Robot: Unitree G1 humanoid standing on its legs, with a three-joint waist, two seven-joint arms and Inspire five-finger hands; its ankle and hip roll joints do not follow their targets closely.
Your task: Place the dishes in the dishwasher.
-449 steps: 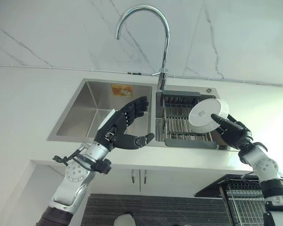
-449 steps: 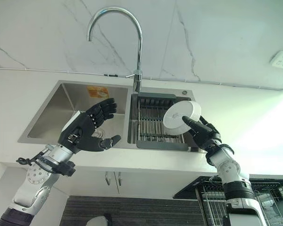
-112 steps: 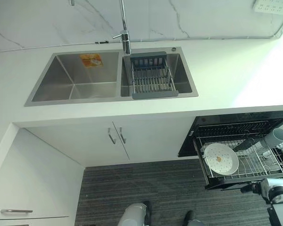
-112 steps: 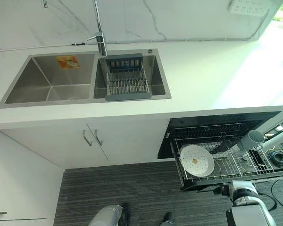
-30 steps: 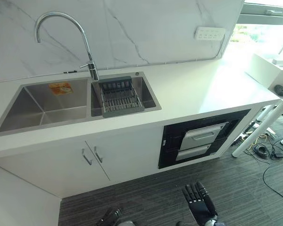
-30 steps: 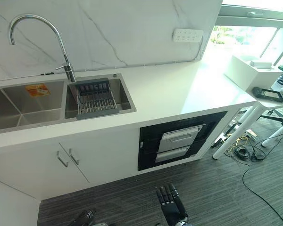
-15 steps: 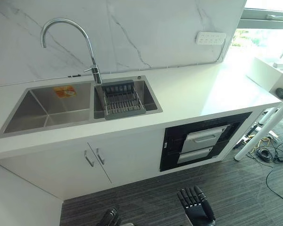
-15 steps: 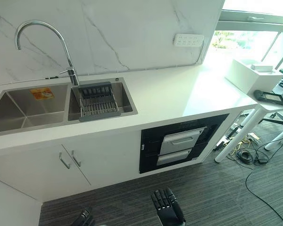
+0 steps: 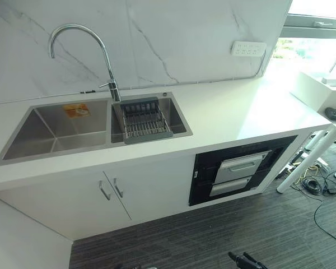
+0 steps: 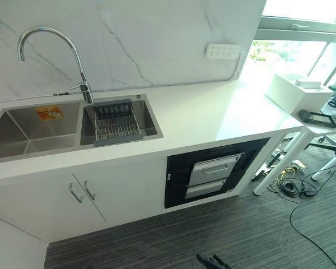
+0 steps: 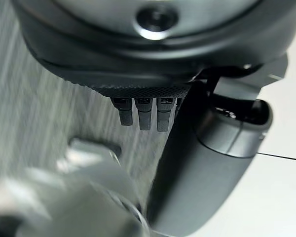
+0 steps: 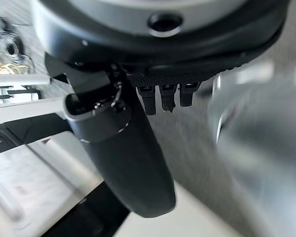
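Observation:
The dishwasher (image 9: 239, 172) sits under the white counter, right of the sink, with its two silver drawer fronts pushed in. No dish shows on the counter or in the sink. My right hand (image 9: 244, 260) hangs low over the floor in front of the dishwasher, where just its fingertips show. In the right wrist view the right hand (image 12: 163, 96) has straight fingers and holds nothing. My left hand (image 11: 144, 112) also hangs with straight fingers and nothing in it.
The double sink (image 9: 56, 126) holds a grey drain rack (image 9: 145, 119) in its right basin, under a tall curved faucet (image 9: 103, 53). Cabinet doors (image 9: 109, 190) are below it. A white table (image 9: 327, 120) and loose cables (image 9: 316, 182) stand at the right.
The dishwasher rack that stood pulled out with a plate and cup 3.7 s ago is now shut. Since half a second ago my right hand has dropped lower.

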